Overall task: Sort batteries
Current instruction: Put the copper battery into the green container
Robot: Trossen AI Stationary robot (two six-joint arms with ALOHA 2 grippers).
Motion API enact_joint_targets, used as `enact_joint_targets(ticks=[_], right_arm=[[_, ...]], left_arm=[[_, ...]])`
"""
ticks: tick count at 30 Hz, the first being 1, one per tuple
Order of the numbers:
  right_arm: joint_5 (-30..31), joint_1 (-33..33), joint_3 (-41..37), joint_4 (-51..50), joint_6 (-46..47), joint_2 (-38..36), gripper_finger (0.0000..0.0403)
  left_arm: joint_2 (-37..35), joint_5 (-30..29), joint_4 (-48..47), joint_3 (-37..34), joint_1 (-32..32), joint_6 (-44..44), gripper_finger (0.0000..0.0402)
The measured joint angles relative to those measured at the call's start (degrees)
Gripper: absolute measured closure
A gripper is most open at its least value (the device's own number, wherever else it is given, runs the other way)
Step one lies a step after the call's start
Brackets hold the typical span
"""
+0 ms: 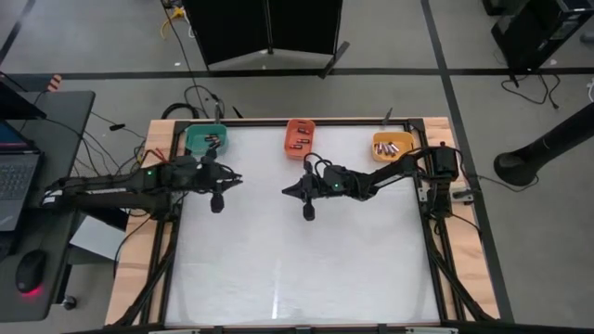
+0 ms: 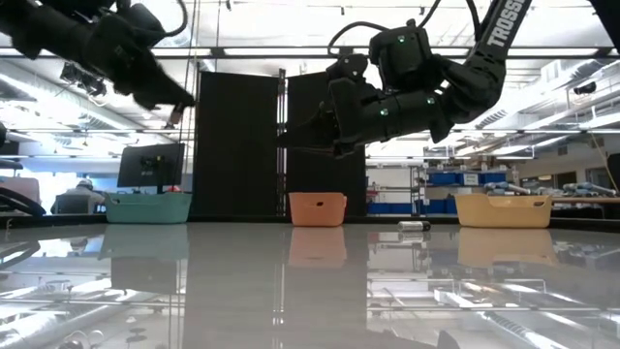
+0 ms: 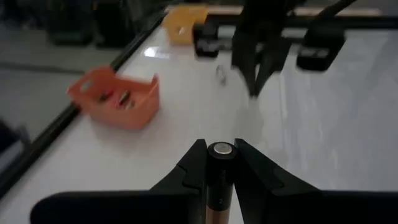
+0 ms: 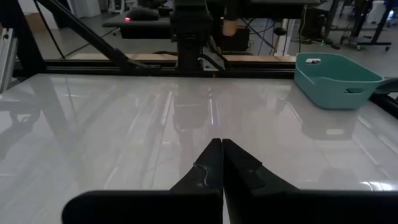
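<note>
Gleaming under ceiling lights, the white desk (image 1: 306,269) lies bare across its middle and six-o'clock half; teal bin (image 1: 205,140), orange bin (image 1: 299,137) and yellow bin (image 1: 392,146) line the twelve-o'clock edge. The left hand (image 3: 220,163) pinches a battery (image 3: 220,180) lengthwise between its fingers, silvery end forward, above the desk near the teal bin. The right hand (image 4: 222,163), pressed together, hovers mid-desk.

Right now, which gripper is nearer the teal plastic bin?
Left. The left gripper, shut on a battery, hangs just in front of the teal plastic bin; the right gripper is mid-table, nearer the orange bin.
</note>
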Motion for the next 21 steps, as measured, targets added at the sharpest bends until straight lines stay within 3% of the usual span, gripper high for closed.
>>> enact_joint_targets(ticks=[8, 13, 21], right_arm=[[-0.02, -0.48, 0.0, 0.31, 0.02, 0.0, 0.0396], [-0.02, -0.46, 0.0, 0.31, 0.02, 0.0, 0.0396], [-0.43, -0.44, 0.0, 0.29, 0.0, 0.0, 0.0396]], left_arm=[[-3.88, -5.83, -10.37, 0.5, 0.6, -9.27, 0.0344], [-3.13, -10.94, -13.7, 0.52, 5.55, -15.38, 0.0344], [2.34, -3.78, -14.22, 1.32, 20.74, -17.17, 0.0344]])
